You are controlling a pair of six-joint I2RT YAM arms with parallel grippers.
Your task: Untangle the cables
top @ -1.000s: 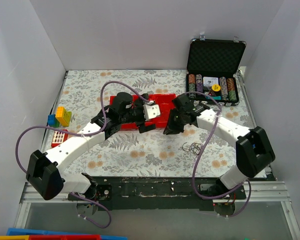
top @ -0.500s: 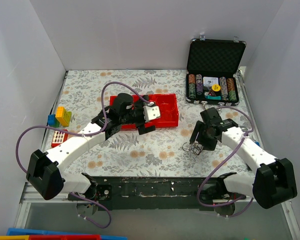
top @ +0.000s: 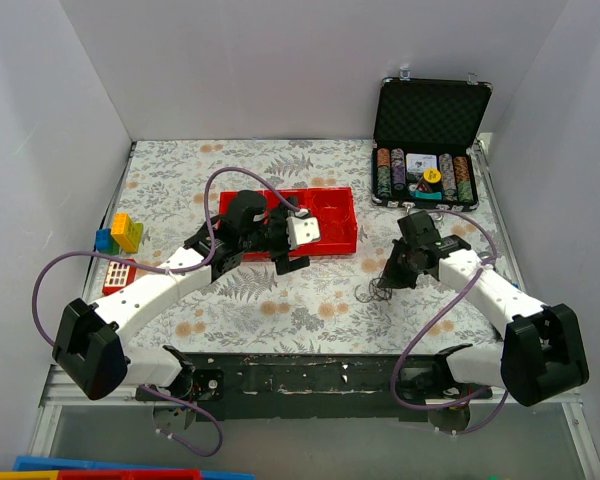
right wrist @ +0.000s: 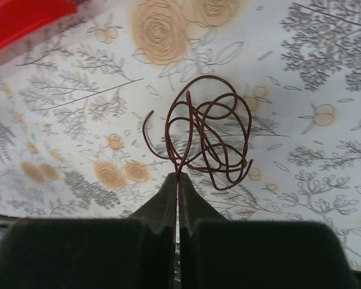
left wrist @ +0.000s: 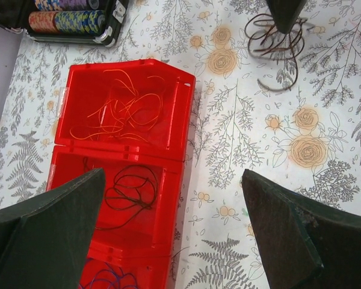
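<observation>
A small bundle of thin dark-brown cables [right wrist: 208,136] lies in loose loops on the floral table cloth [top: 280,300], right of centre in the top view [top: 372,291]. My right gripper [right wrist: 178,176] is shut on strands at the bundle's near edge, and it also shows in the top view [top: 386,280]. My left gripper [left wrist: 173,177] is open and empty above the front edge of a red tray [left wrist: 182,129]. The tray holds an orange wire [left wrist: 123,111], a dark wire [left wrist: 129,192] and a purple wire [left wrist: 105,280] in separate compartments. The bundle also shows in the left wrist view [left wrist: 275,51].
An open black case of poker chips [top: 427,175] stands at the back right. Coloured toy blocks [top: 125,232] and a small red rack [top: 118,273] sit at the left edge. White walls close in three sides.
My right arm swung from beside the red tray to the front right, came down on the cable bundle and shut on it. The bundle shifted slightly left. My left arm barely moved.
</observation>
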